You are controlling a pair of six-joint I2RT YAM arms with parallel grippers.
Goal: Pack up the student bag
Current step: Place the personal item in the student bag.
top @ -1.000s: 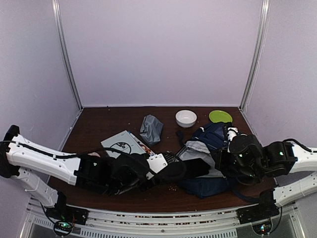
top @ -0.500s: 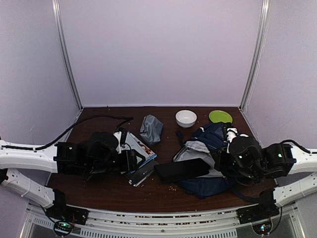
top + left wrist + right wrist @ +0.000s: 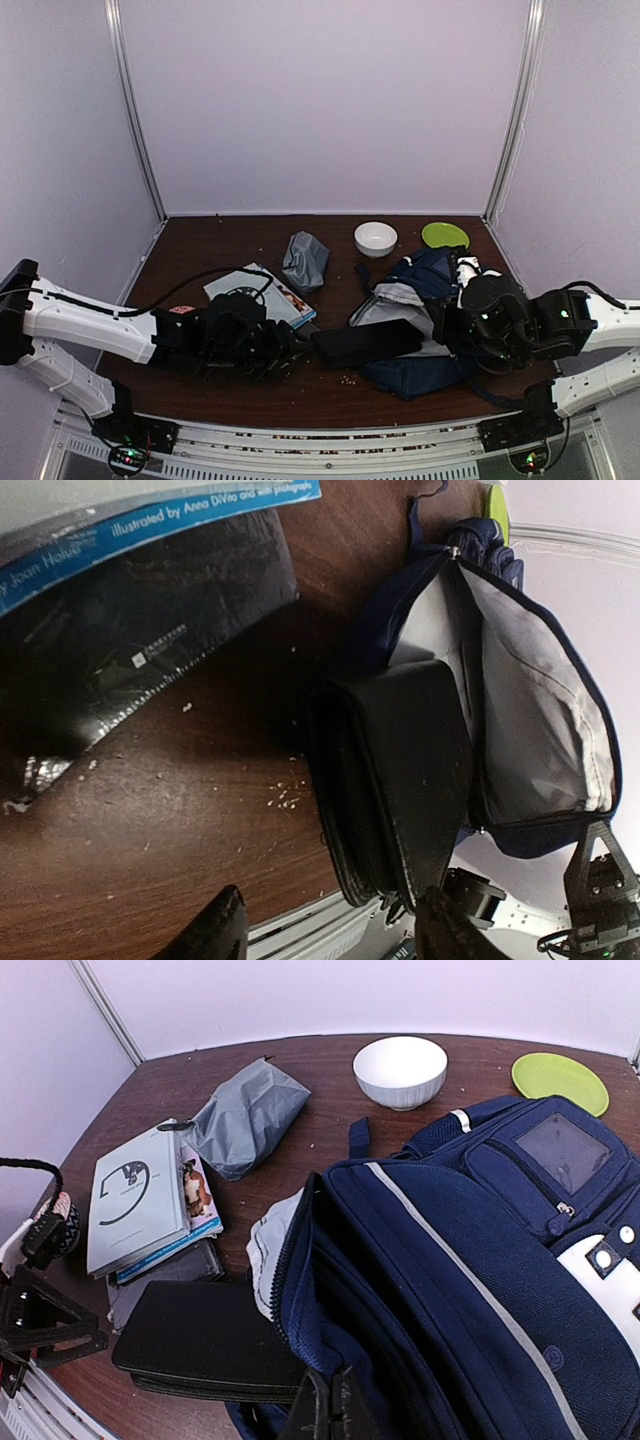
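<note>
Jaws of right gripper (image 3: 330, 1402) pinch student bag (image 3: 470, 1290) fabric; left gripper (image 3: 330, 927) gapes empty.

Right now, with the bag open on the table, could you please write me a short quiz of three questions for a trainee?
1. True or false: the black case lies fully inside the student bag.
2. What is the right gripper shut on? A) the student bag's opening edge B) nothing C) the black case
3. Fill in: the left gripper is ____.
Key: 1 false, it sticks out of the opening; 2 A; 3 open.
</note>
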